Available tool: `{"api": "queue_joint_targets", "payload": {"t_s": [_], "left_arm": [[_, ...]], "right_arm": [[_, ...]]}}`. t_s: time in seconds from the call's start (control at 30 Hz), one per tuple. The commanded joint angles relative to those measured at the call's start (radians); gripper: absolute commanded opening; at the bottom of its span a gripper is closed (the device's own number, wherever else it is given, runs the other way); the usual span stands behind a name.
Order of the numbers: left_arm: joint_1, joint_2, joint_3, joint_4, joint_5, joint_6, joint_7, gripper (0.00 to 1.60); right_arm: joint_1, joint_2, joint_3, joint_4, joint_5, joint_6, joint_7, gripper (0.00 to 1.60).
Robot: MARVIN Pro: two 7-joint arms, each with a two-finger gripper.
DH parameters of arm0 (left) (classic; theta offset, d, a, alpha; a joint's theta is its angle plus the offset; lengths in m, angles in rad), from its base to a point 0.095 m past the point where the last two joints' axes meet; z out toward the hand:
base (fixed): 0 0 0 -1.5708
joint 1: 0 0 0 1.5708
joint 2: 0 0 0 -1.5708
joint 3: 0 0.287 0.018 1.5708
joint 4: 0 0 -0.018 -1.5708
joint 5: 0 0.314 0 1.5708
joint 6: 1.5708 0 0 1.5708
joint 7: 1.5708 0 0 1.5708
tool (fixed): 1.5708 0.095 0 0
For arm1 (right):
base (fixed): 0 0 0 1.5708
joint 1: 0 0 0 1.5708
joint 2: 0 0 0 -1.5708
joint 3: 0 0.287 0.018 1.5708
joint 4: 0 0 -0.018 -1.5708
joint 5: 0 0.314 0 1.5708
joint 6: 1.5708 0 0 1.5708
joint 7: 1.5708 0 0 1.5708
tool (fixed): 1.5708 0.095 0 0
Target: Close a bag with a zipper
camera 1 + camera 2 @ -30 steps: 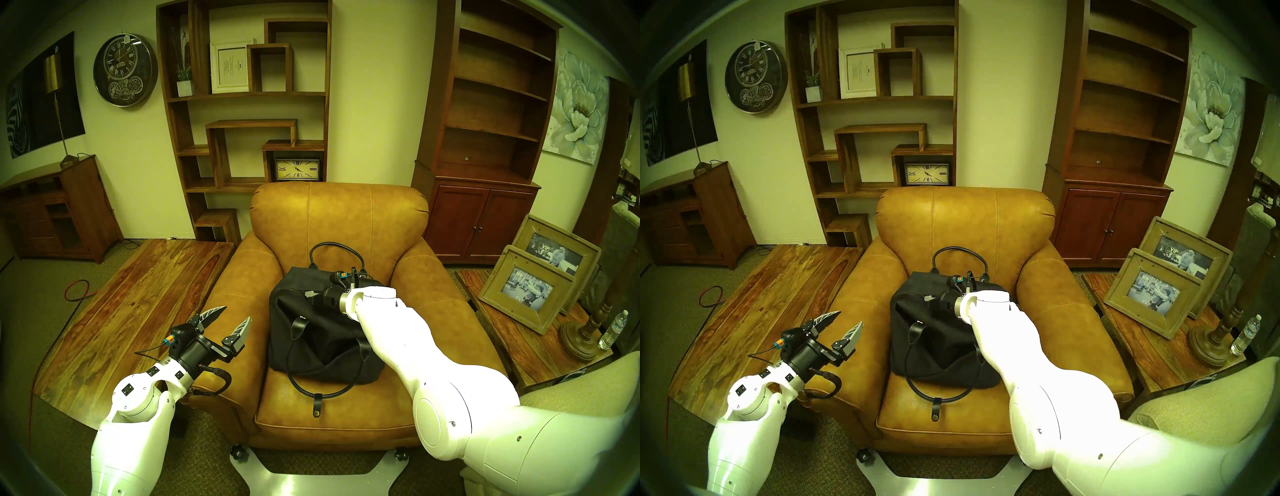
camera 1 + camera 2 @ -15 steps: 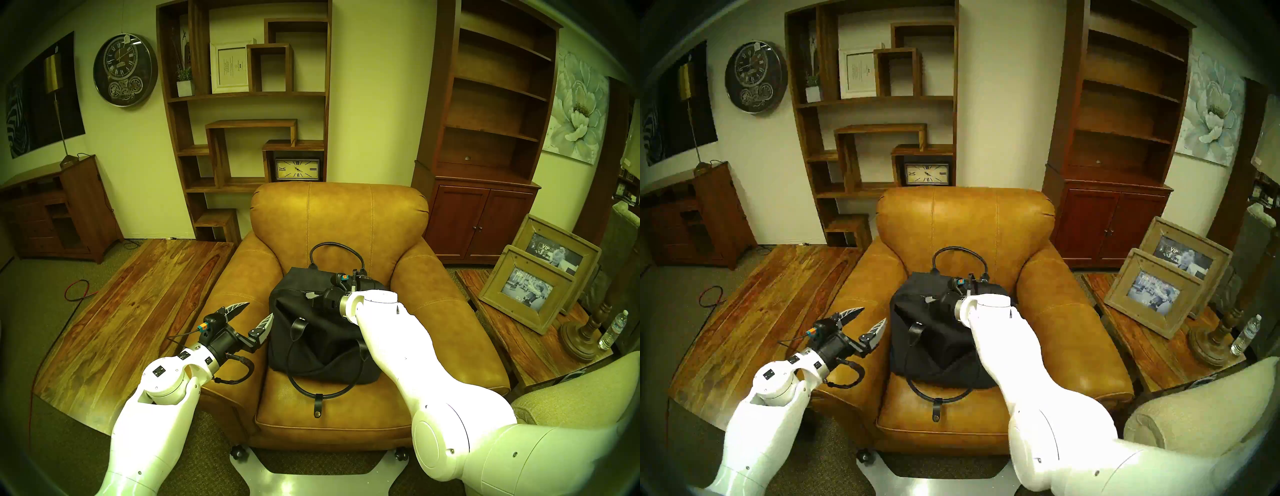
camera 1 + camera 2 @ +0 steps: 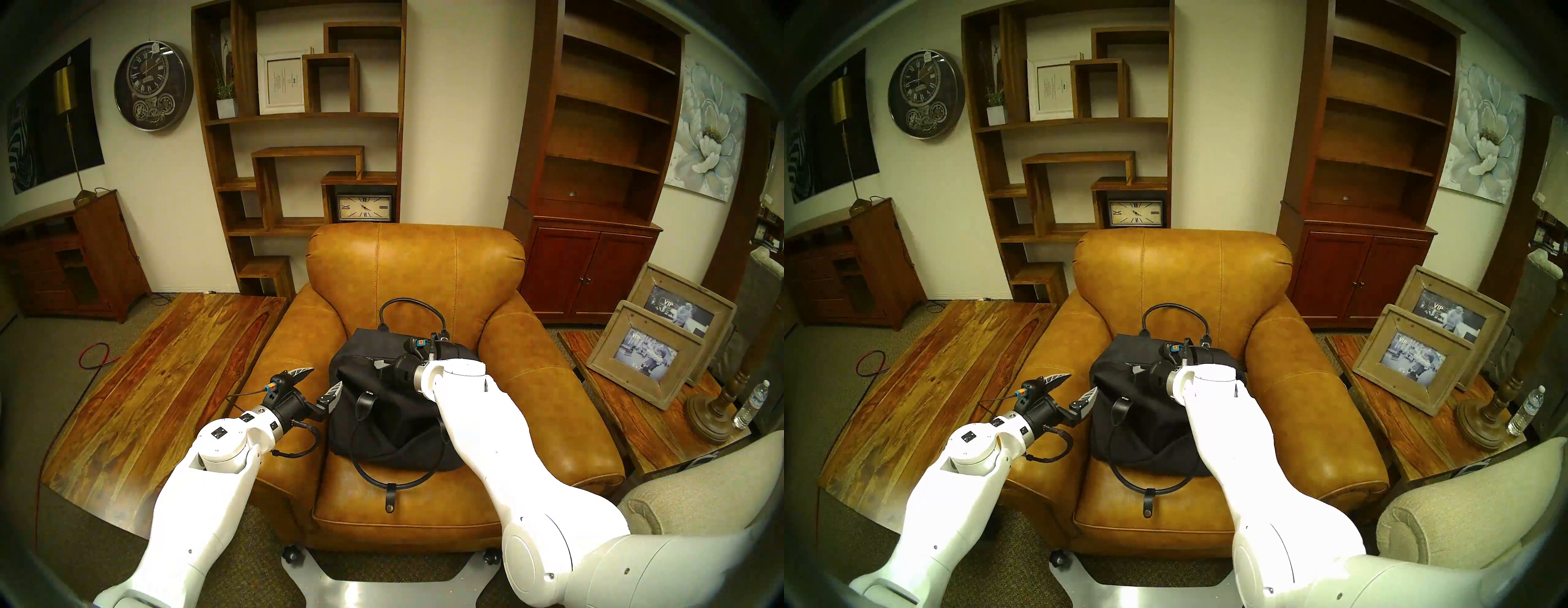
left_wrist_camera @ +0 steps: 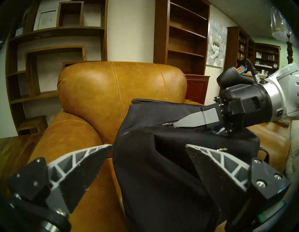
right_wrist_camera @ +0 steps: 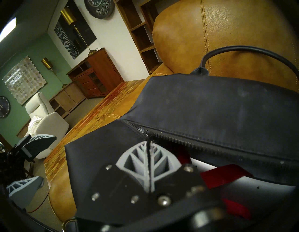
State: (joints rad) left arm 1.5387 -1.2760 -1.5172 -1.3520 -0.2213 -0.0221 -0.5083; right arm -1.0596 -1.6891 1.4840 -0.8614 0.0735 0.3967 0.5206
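Note:
The black bag [image 3: 382, 420] [image 3: 1144, 429] sits on the seat of a tan leather armchair [image 3: 415, 267]. Along its top runs the zipper [image 5: 202, 145], joined at the left end and parted to the right, with red and white contents showing inside. My right gripper [image 5: 149, 155] [image 4: 176, 125] [image 3: 379, 364] is shut on the zipper's small pull near the bag's left end. My left gripper [image 3: 326, 377] [image 3: 1083, 382] [image 4: 148, 145] is open at the bag's left end, with its fingers just short of the bag's upper corner. One handle [image 3: 382, 471] lies on the seat in front.
A low wooden table [image 3: 169, 382] stands left of the chair. At the right, a side table [image 3: 662, 424] carries two picture frames, a lamp base and a water bottle [image 3: 751, 403]. A beige cushion [image 3: 700, 496] sits near my right arm. Shelves line the back wall.
My left arm has swung forward and right from beside the armrest to the bag's left end, its gripper staying open. The right gripper has stayed shut on the pull, barely moving.

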Motion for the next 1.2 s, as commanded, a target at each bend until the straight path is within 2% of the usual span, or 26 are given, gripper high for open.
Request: {"api": "queue_joint_targets", "payload": {"t_s": [0.0,0.3,0.63,0.67,0.73,0.77,0.83,0.87,0.9,0.93,0.97,1.03,1.07,1.17], "left_arm": [[-0.110,-0.008,0.021,0.050,0.040,-0.007,0.002,1.60],[-0.210,-0.052,0.073,0.179,0.096,-0.018,0.010,1.60],[-0.305,-0.085,0.101,0.338,0.152,-0.049,0.023,1.60],[-0.317,-0.086,0.103,0.357,0.156,-0.055,0.021,1.46],[-0.341,-0.092,0.107,0.399,0.162,-0.076,0.022,1.46],[-0.351,-0.093,0.108,0.416,0.164,-0.084,0.020,0.68],[-0.373,-0.092,0.111,0.455,0.164,-0.107,0.012,0.68],[-0.370,-0.092,0.108,0.457,0.165,-0.113,0.011,0.36],[-0.400,-0.092,0.117,0.500,0.164,-0.126,0.003,0.36],[-0.388,-0.088,0.107,0.496,0.161,-0.141,-0.003,0.36],[-0.396,-0.085,0.107,0.513,0.159,-0.153,-0.009,0.13],[-0.404,-0.077,0.105,0.548,0.152,-0.192,-0.031,0.13],[-0.400,-0.073,0.102,0.551,0.149,-0.205,-0.039,0.00],[-0.381,-0.058,0.088,0.561,0.136,-0.245,-0.070,0.00]], "right_arm": [[-0.012,-0.011,-0.004,-0.066,-0.001,0.009,-0.009,0.00],[-0.028,-0.015,-0.009,-0.098,0.001,0.032,-0.033,0.00],[-0.040,-0.017,-0.009,-0.122,0.004,0.048,-0.054,0.00],[-0.041,-0.017,-0.009,-0.125,0.005,0.050,-0.056,0.00],[-0.044,-0.017,-0.011,-0.130,0.005,0.054,-0.059,0.00],[-0.045,-0.017,-0.011,-0.132,0.005,0.055,-0.060,0.00],[-0.047,-0.016,-0.015,-0.137,0.002,0.059,-0.063,0.00],[-0.047,-0.016,-0.015,-0.139,0.002,0.061,-0.064,0.00],[-0.049,-0.016,-0.015,-0.141,0.002,0.062,-0.064,0.00],[-0.049,-0.014,-0.021,-0.145,-0.005,0.067,-0.069,0.00],[-0.049,-0.014,-0.021,-0.147,-0.005,0.068,-0.069,0.00],[-0.053,-0.011,-0.022,-0.159,-0.009,0.076,-0.077,0.00],[-0.054,-0.010,-0.021,-0.163,-0.009,0.078,-0.077,0.00],[-0.060,-0.004,-0.012,-0.191,-0.006,0.093,-0.084,0.00]]}}
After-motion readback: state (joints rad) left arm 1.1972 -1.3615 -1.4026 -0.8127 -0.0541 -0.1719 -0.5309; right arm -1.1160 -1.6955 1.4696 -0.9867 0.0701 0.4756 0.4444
